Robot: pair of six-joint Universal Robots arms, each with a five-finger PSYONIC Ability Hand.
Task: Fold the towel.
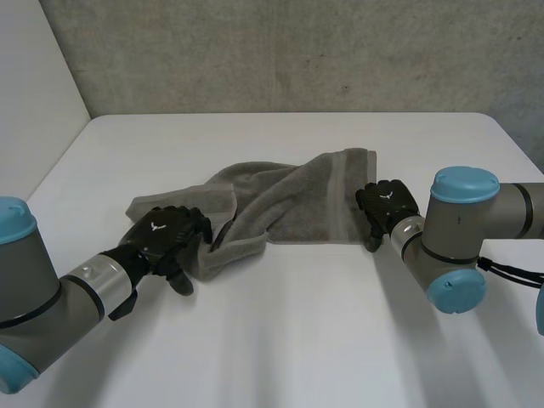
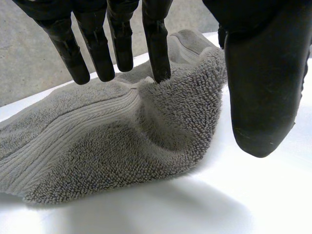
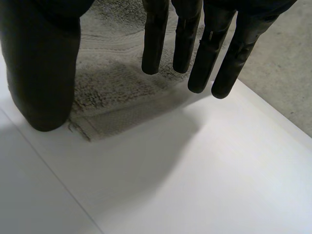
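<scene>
A grey towel (image 1: 285,200) lies crumpled and partly bunched in the middle of the white table. My left hand (image 1: 166,234) rests at the towel's left end. In the left wrist view its straight fingers (image 2: 97,48) hang over the towel (image 2: 122,141), one fingertip touching a raised fold, and the thumb (image 2: 263,87) stands apart beside the cloth. My right hand (image 1: 387,208) is at the towel's right edge. In the right wrist view its straight fingers (image 3: 156,44) and thumb (image 3: 44,73) hover over the towel's corner (image 3: 112,83), with nothing pinched.
The white table (image 1: 297,340) stretches bare in front of the towel and behind it. A grey wall (image 1: 297,51) rises past the table's far edge, and a lighter panel (image 1: 34,93) stands at the far left.
</scene>
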